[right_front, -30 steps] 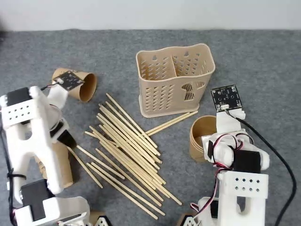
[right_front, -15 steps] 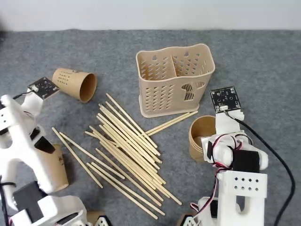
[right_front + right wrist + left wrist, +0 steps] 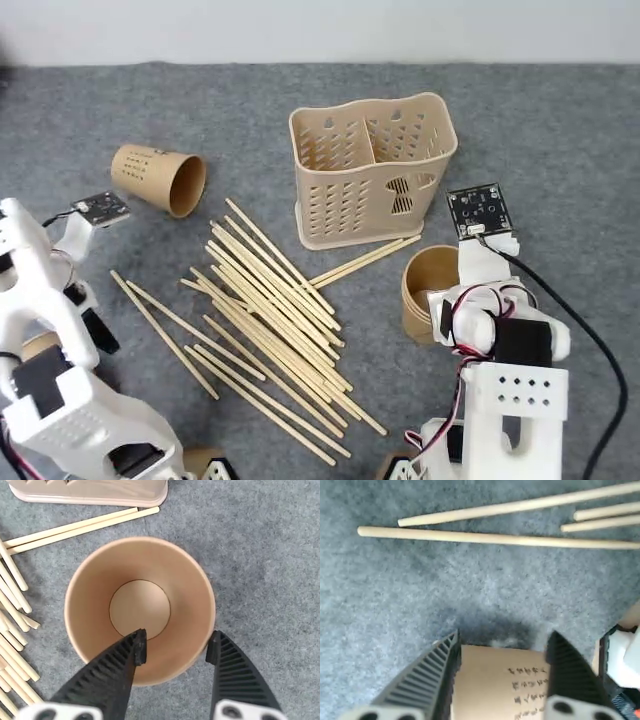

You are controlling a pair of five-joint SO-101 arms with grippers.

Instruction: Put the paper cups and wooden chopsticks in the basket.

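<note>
The tan slotted basket (image 3: 372, 175) stands upright at the back centre. Several wooden chopsticks (image 3: 270, 320) lie scattered in front of it. One paper cup (image 3: 160, 178) lies on its side at the back left. Another paper cup (image 3: 428, 292) stands upright by the right arm. My right gripper (image 3: 177, 647) is open over this cup (image 3: 140, 605), one finger inside the rim and one outside. At the left front, my left gripper (image 3: 503, 642) is closing on a third paper cup (image 3: 500, 685), low over the carpet near two chopsticks (image 3: 495, 537).
Grey carpet covers the table. Two chopsticks (image 3: 80, 527) lie between the upright cup and the basket's foot (image 3: 100, 492). The right arm's cable (image 3: 590, 350) trails to the right. Bare carpet lies behind and to the right of the basket.
My left arm has swung back toward the left front, and the cup by it went along under the arm. The right arm has barely shifted.
</note>
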